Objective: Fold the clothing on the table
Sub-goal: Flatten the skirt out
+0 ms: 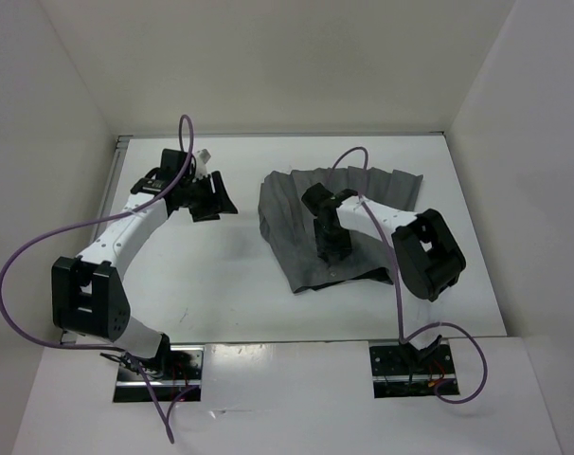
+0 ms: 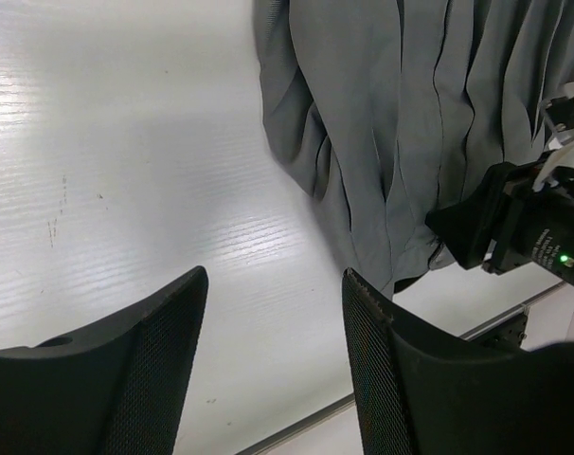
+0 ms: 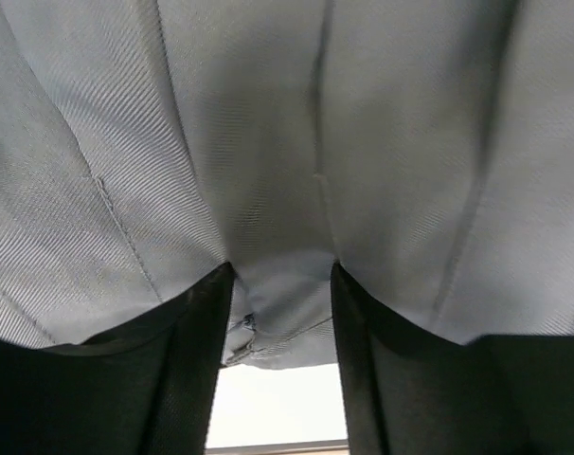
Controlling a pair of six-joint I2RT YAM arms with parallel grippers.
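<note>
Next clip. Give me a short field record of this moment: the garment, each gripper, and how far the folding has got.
clothing: grey pleated garment, lying creased on the right half of the table
left gripper: open, empty, above bare table to the left of the clothing, not touching it
right gripper: down on the clothing's near edge, with a pucker of cloth between its fingers; cannot tell if the grip is firm
fold status: no tidy fold visible yet

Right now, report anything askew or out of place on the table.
The clothing lies rumpled and skewed on the table, its left side in the top view bunched into folds. Nothing looks spilled or damaged.
</note>
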